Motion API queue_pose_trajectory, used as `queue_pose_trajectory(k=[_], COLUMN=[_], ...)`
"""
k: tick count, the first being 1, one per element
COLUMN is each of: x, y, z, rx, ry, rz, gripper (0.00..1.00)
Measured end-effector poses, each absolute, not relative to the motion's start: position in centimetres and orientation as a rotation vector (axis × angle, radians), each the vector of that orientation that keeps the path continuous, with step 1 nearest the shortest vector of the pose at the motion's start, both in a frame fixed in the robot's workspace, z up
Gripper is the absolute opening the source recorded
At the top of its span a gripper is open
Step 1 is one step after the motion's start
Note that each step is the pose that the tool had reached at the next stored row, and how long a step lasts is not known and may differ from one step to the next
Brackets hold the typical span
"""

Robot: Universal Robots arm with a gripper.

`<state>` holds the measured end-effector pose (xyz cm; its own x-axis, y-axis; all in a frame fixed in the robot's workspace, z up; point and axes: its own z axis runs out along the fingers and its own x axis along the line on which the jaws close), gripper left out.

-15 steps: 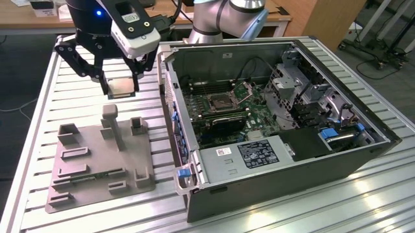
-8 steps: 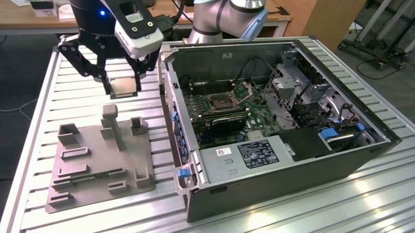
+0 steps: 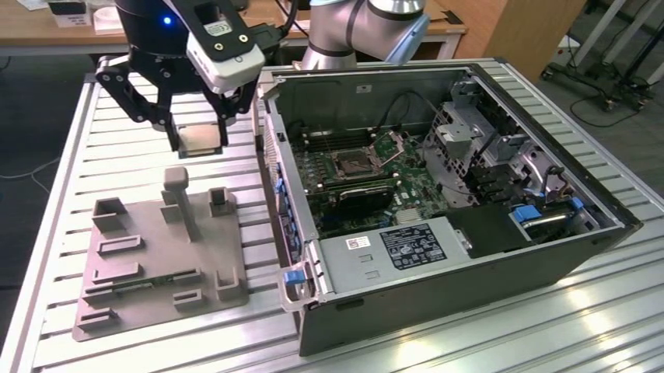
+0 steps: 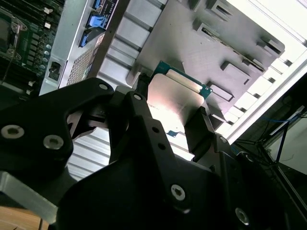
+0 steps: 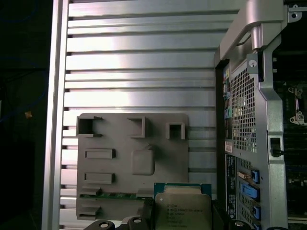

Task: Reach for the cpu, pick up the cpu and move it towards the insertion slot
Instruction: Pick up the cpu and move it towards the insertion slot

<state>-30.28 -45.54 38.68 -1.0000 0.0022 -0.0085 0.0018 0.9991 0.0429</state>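
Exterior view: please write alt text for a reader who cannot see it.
The black tool holds the cpu above the slatted metal table, beyond the grey tray at the exterior view's left. At the exterior view's right lies an open computer case with the insertion slot on its green board.

Silvery cpu (image 5: 183, 212) with green edge, black tool (image 3: 199, 137), grey tray (image 3: 151, 264), ribbed silver table (image 3: 112, 159).

The exterior view stands off high above the bench (image 3: 114, 148), looking down aslant on the grey tray (image 3: 145, 256) and the open computer case (image 3: 467, 303). The first wrist view looks straight down on that same tray and the case's edge. The second wrist view sits tight behind the pincer (image 4: 171, 98), with the cpu (image 4: 175, 103) and the tray beyond.
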Motion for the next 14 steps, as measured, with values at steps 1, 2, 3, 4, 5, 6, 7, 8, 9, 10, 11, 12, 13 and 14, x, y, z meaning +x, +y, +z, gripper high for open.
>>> queue_pose_trajectory(k=[1, 2, 3, 4, 5, 6, 7, 8, 9, 10, 11, 12, 13, 14], x=[-30.24, -30.18, -30.17, -30.15, -30.13, -30.1, -30.07, -30.02, -29.98, -29.93, -29.87, -29.81, -29.73, -29.66], y=[-45.54, -45.54, -45.54, -45.54, -45.54, -45.54, -45.54, -45.54, -45.54, -45.54, -45.54, -45.54, -45.54, -45.54], z=[38.68, 38.68, 38.68, 38.68, 38.68, 38.67, 38.68, 38.68, 38.68, 38.68, 38.68, 38.68, 38.68, 38.68], rx=[0.003, 0.003, 0.003, 0.003, 0.003, 0.003, 0.003, 0.003, 0.003, 0.003, 0.003, 0.003, 0.003, 0.003], ry=[3.132, 3.132, 3.132, 3.132, 3.132, 3.132, 3.132, 3.132, 3.132, 3.132, 3.132, 3.132, 3.132, 3.132], rz=[0.067, 0.067, 0.067, 0.067, 0.067, 0.067, 0.067, 0.067, 0.067, 0.067, 0.067, 0.067, 0.067, 0.067], gripper=[0.54, 0.54, 0.54, 0.54, 0.54, 0.54, 0.54, 0.54, 0.54, 0.54, 0.54, 0.54, 0.54, 0.54])
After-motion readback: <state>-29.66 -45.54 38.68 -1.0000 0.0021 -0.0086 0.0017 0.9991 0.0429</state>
